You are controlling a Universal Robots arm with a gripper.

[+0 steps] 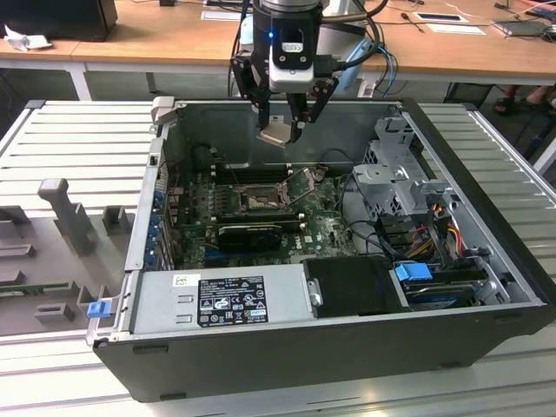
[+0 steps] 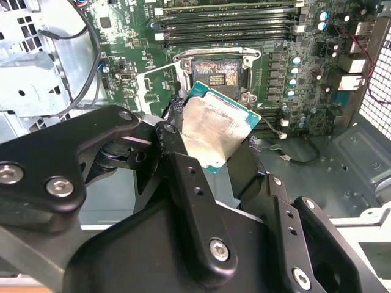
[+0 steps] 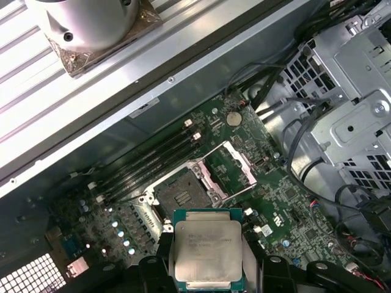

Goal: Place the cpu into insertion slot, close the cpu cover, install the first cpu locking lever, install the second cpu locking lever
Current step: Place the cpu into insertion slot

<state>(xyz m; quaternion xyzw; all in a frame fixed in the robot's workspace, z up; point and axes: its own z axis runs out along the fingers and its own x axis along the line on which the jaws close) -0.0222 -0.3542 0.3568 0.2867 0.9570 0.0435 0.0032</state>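
Over an open case [image 1: 347,261], the gripper [image 1: 282,122] clasped the cpu [image 1: 276,133] by opposite edges, well above the slot [image 1: 258,201]. Placing looked to be in hand, with the slot bare and the cover [image 3: 229,168] raised, and seating called for levelling the cpu squarely over it. Square, the cpu had no long axis and hung tilted.

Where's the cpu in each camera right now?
Exterior view: cpu in the gripper, above the open case.
Second wrist view: cpu gripped, close to the insertion slot.
First wrist view: cpu gripped, near the insertion slot.
Shared landmark: the insertion slot.
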